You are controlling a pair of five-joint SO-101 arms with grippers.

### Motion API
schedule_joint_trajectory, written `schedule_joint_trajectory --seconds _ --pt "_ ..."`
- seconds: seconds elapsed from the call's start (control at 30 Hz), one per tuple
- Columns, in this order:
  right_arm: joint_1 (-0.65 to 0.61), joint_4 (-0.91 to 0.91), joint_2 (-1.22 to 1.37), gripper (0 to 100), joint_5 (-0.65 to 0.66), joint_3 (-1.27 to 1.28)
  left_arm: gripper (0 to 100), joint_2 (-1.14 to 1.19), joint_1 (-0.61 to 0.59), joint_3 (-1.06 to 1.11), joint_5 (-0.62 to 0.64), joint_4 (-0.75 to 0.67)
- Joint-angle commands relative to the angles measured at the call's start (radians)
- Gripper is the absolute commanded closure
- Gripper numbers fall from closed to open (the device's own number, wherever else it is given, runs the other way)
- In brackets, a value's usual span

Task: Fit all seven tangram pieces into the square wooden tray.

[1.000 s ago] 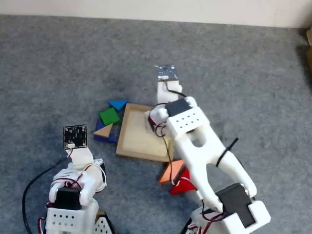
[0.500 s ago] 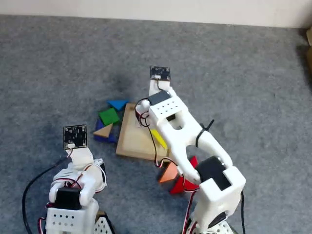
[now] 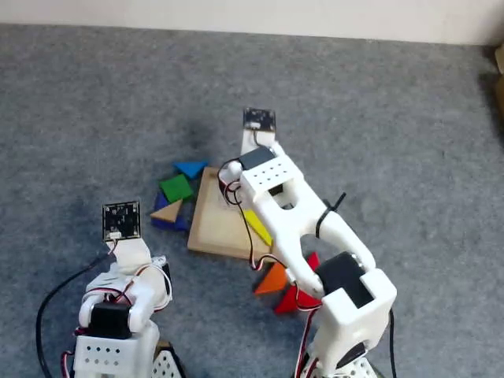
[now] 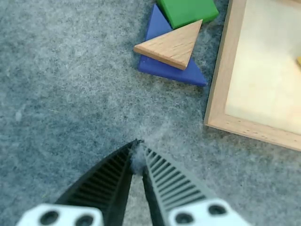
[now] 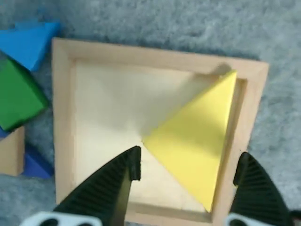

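Yellow triangle (image 5: 197, 127) lies in the wooden tray (image 5: 63, 117), right gripper (image 5: 188, 165) spread apart over it (left gripper (image 4: 138, 155) pressed together); probably light, stiff, slick, so pinch across two straight edges.

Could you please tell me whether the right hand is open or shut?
Open: in the right wrist view the right hand has its fingers wide apart, one on either side of the yellow triangle lying in the wooden tray.

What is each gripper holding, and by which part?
Nothing. The left gripper is shut, empty, above the carpet. The right gripper is open, straddling the yellow triangle that lies in the tray.
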Motion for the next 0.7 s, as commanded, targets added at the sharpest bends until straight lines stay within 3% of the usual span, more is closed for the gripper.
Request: schedule_joint_trajectory --seconds 0.0,0.13,0.33,0.67 --pt "-0.005 0.047 -0.025 70.1 0.002 -0.064 99 -0.004 -0.008 0.019 -0.008 0.005" --pt "-0.005 0.045 -0.025 72.4 0.129 -0.064 99 -0.004 -0.008 0.019 -0.008 0.005" --pt "0.005 0.044 -0.021 98.8 0.288 -0.137 99 -0.004 -0.008 0.019 -0.008 0.005" --pt "0.107 -0.154 -0.018 99.4 0.322 0.005 99 -0.004 -0.008 0.019 -0.008 0.005"
